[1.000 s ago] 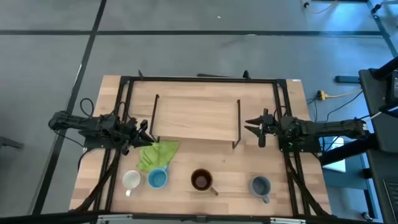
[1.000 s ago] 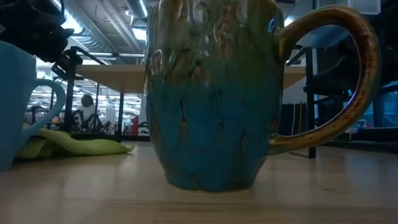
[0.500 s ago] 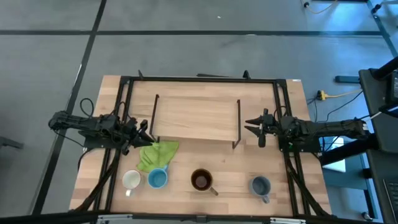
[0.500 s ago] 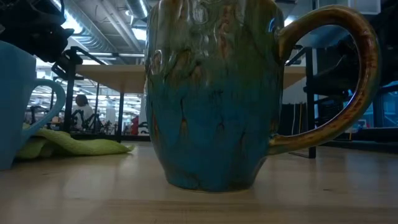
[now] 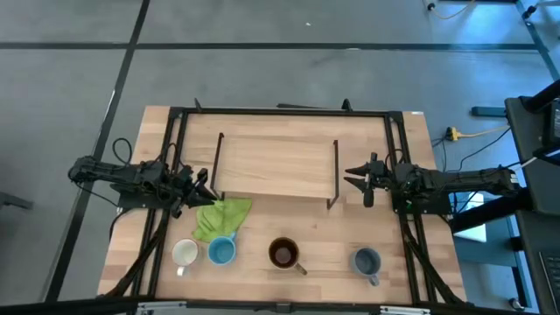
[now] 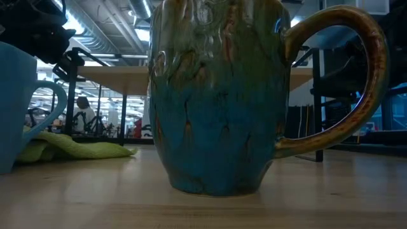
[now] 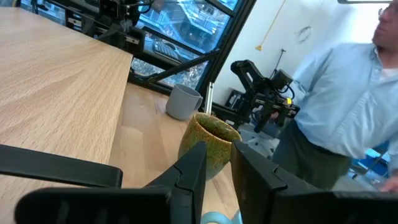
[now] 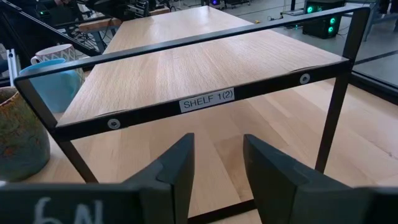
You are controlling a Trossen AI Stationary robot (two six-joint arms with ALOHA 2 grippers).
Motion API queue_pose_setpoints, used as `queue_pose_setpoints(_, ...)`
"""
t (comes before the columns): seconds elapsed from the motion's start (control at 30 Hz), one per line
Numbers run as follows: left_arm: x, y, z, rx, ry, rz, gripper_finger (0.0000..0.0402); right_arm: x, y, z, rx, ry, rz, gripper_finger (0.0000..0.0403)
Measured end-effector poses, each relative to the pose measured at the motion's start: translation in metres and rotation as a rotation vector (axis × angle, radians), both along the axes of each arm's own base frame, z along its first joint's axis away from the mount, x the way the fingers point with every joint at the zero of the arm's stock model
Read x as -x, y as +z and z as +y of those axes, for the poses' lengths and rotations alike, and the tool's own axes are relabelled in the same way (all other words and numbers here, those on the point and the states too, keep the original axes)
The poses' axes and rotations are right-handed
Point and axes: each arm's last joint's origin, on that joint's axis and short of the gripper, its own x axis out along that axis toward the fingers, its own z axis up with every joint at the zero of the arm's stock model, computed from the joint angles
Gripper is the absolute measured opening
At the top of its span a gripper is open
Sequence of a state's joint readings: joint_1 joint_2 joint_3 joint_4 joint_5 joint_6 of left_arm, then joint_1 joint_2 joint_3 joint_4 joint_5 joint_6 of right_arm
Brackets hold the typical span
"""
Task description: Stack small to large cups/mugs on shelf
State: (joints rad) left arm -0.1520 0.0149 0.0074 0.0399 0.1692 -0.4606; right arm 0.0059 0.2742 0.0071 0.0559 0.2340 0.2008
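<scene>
While both arms hang over the side edges of the table [image 5: 289, 122], neither gripper holds anything. The left gripper [image 5: 208, 185] hovers at the left end of the shelf [image 5: 276, 162], by its front corner, with its fingers [image 7: 189, 171] a narrow gap apart, and the green cloth [image 5: 219, 217] lies just in front of it. The right gripper [image 5: 357, 178] hovers just off the right end of the shelf, its fingers [image 8: 177, 165] parted a little wider and pointing at the wire end frame, which carries a label reading "SHELF 1(2)" [image 8: 208, 99]. The shelf stands in the middle of the table toward the back edge, and its board is bare. All four mugs stand upright in a row along the front edge, well apart from the shelf: the white mug [image 5: 184, 253] nearest the front left corner, the light blue mug [image 5: 221, 251] just beside it and touching the front of the cloth, the brown mug [image 5: 283, 254] near the middle of the front edge, and the grey-blue mug [image 5: 366, 262] toward the front right corner. In the low view the brown mug fills the middle, its handle to the right. In the left wrist view a person in a light blue shirt [image 7: 348, 106] stands beyond the table.
</scene>
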Motion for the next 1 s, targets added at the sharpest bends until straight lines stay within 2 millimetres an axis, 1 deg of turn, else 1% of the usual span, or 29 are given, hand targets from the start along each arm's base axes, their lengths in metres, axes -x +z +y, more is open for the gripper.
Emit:
queue_pose_setpoints(0.57, 0.0000, 0.0000, 0.0000, 0.000, 0.000, 0.000, 0.0069, 0.0000, 0.0000, 0.0000, -0.007, -0.001, -0.002, 0.0138)
queue_pose_setpoints(0.83, 0.0000, 0.0000, 0.0000, 0.000, 0.000, 0.000, 0.0069, -0.0001, 0.0006, 0.0001, -0.185, -0.036, -0.050, 0.0138)
queue_pose_setpoints(1.0, 0.0000, 0.0000, 0.0000, 0.000, 0.000, 0.000, 0.0069, -0.0004, 0.0006, 0.0013, -0.293, -0.016, -0.067, 0.0138)
